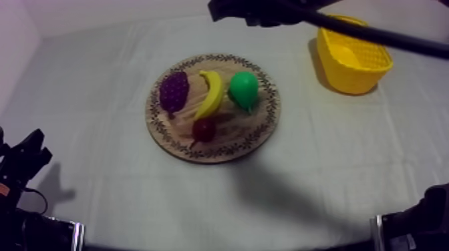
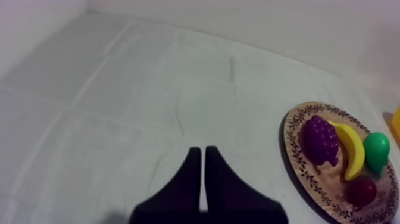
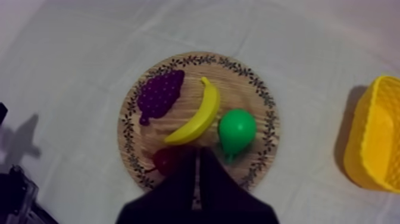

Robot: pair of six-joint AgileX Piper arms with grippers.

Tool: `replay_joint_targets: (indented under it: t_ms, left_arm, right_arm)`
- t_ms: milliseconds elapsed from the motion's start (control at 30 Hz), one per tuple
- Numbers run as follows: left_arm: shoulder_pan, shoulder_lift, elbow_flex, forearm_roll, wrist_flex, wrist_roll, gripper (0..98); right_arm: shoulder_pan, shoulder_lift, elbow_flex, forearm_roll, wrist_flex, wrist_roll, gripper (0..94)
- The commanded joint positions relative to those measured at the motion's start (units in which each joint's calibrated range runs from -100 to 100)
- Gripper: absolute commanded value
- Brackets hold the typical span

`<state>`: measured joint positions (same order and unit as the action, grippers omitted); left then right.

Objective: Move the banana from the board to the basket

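Observation:
A yellow banana [image 1: 212, 93] lies across the middle of the round wooden board [image 1: 260, 137], between the purple grapes [image 1: 174, 91] and the green pear [image 1: 244, 90]. The right wrist view looks down on the banana [image 3: 196, 116] from above the board [image 3: 134, 128]. My right gripper [image 3: 196, 154] is shut on nothing, its tips over the board's edge beside the small red fruit [image 3: 165, 159]. In the top view the right gripper [image 1: 230, 10] hangs high beyond the board. My left gripper [image 2: 202, 152] is shut and empty over bare cloth, well away from the banana [image 2: 351, 149].
The yellow basket [image 1: 354, 53] stands at the back right, away from the board, and is also in the right wrist view [image 3: 375, 143]. My left arm [image 1: 23, 160] rests at the lower left. A small red fruit [image 1: 204, 129] sits on the board's front.

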<state>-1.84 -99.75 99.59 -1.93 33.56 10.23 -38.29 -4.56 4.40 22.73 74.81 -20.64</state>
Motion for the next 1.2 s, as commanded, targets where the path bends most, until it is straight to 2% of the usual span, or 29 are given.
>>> replay_joint_targets:
  t_ms: [0, 400, 933, 1067, 1167]
  left_arm:
    - [0.0, 0.0, 0.0, 0.00, 0.0, 0.0, 0.0]
    - [0.0, 0.0, 0.0, 0.00, 0.0, 0.0, 0.0]
    - [0.0, 0.0, 0.0, 0.00, 0.0, 0.0, 0.0]
    - [0.0, 0.0, 0.0, 0.00, 0.0, 0.0, 0.0]
    - [0.0, 0.0, 0.0, 0.00, 0.0, 0.0, 0.0]
  right_arm:
    - [0.3, 1.0, -2.0, -0.5, 2.0, 0.2, 0.4]
    - [0.3, 4.5, -7.0, -1.5, 8.5, -0.9, 0.4]
    - [0.7, 5.4, -8.9, -2.8, 10.5, -0.5, 1.1]
    - [0.5, 5.5, -9.1, -3.3, 10.7, -0.2, 10.9]
    - [0.5, 5.7, -8.9, -3.7, 10.5, 0.2, 24.6]
